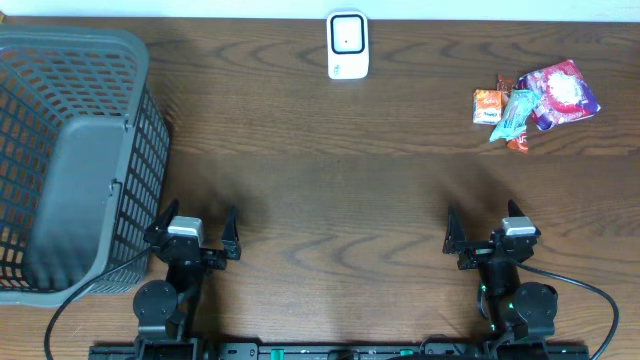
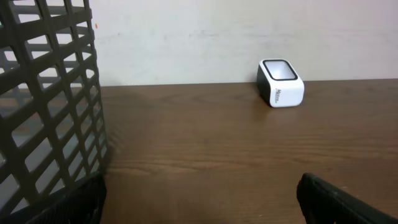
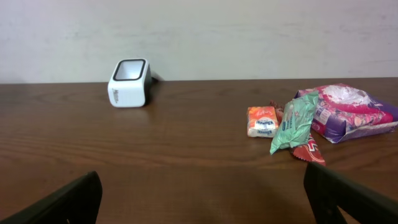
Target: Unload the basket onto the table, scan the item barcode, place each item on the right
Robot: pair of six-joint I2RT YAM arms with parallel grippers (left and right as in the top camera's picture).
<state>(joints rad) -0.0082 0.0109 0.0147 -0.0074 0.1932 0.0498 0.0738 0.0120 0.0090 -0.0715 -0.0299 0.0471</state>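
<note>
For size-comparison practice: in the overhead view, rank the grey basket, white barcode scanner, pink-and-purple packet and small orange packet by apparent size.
1. grey basket
2. pink-and-purple packet, only modestly ahead of the next
3. white barcode scanner
4. small orange packet

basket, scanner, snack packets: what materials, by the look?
Basket: grey moulded plastic, matte; open lattice walls.
Scanner: white plastic shell, smooth; pale glossy window with a dark rim, probably glass or acrylic.
Snack packets: thin printed film, probably plastic; shiny, crinkled.
</note>
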